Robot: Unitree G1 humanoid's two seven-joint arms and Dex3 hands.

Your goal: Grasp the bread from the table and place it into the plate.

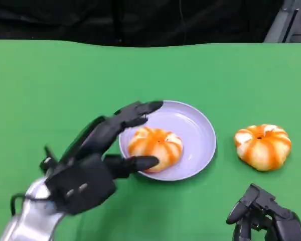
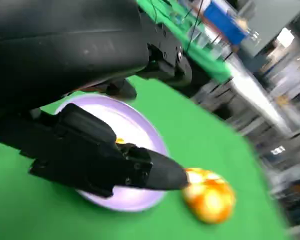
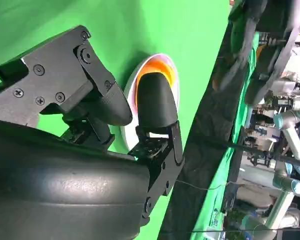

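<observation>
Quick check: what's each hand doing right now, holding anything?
Left hand: open, fingers spread around the bread on the plate, not clearly gripping.
Right hand: holding nothing.

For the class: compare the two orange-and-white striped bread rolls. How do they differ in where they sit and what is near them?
The round striped roll in the lavender plate lies on the plate, between the left hand's spread fingers. The round striped roll on the green table lies bare on the cloth beside the plate, no hand around it. Both share the same pumpkin-like shape and colouring.
</observation>
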